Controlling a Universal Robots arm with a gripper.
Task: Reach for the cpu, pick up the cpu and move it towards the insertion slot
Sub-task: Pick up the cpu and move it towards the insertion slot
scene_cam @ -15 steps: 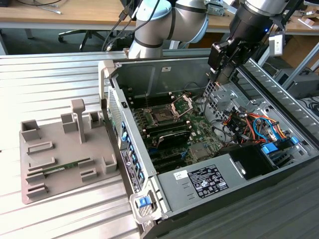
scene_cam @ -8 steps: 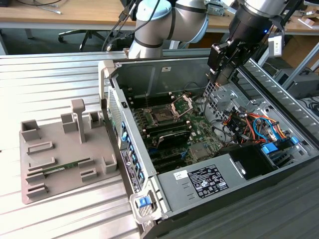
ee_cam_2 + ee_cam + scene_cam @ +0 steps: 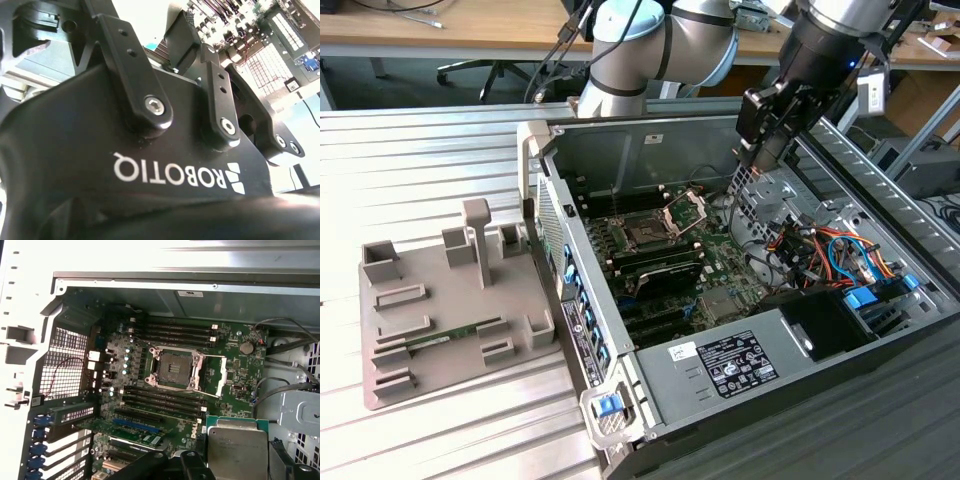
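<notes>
Transfer step: your tool (image 3: 752, 165), pinching the cpu (image 3: 237, 445) at lower right of frame, needs alignment over the insertion slot (image 3: 174, 368), frame centre.

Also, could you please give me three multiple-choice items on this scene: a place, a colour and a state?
1. The memory stick lies: A on the grey tray; B in a memory slot; C on the motherboard.
2. The top of the cpu is: A red; B silvery; C black.
3. The insertion slot is: A empty; B filled; C under a fan.
Answers: A, it rests in one of the tray's grooves; B, its lid shines like metal; A, bare contacts show and the frame is swung open.
</notes>
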